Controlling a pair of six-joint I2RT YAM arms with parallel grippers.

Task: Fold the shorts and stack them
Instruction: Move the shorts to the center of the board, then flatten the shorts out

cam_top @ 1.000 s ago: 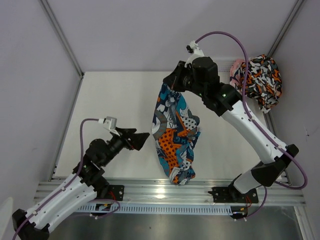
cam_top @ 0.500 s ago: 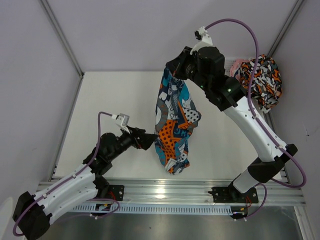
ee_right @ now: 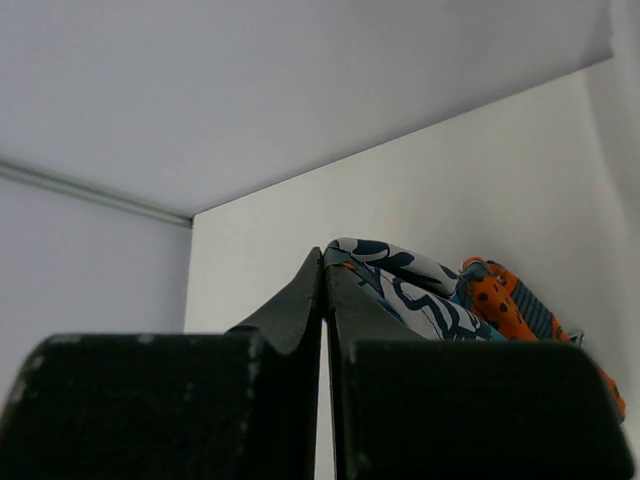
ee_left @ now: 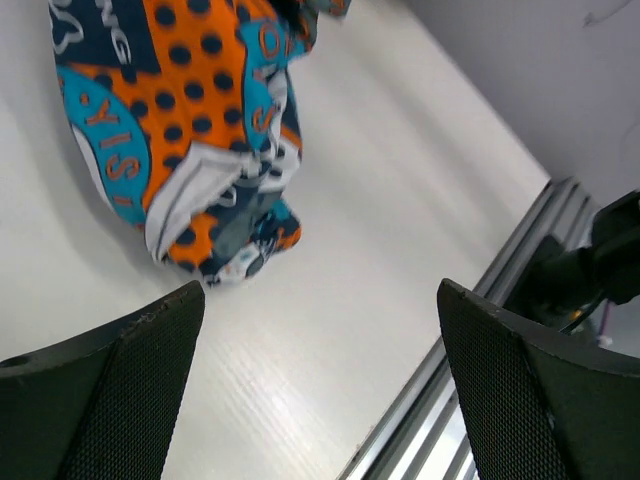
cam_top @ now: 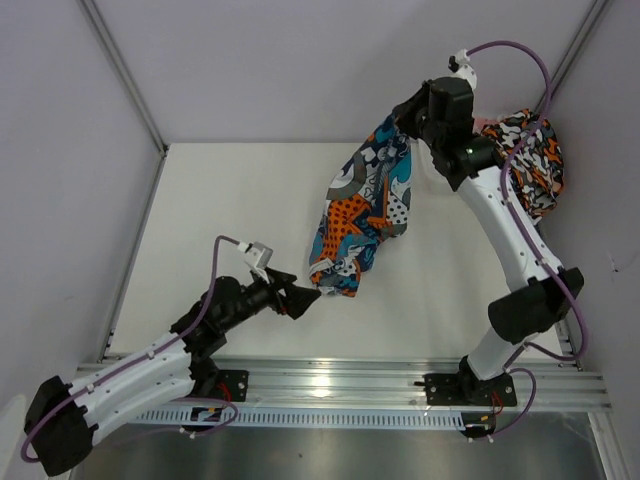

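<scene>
My right fingers (cam_top: 404, 117) pinched shut on teal-blue shorts (cam_top: 360, 215), dangling them over middle of table (cam_top: 230, 200). My left fingers (cam_top: 300, 299) spread wide, empty, just beside low hem. Step, I judge: opening shorts out for fold. Next: right must let shorts go onto table.
</scene>
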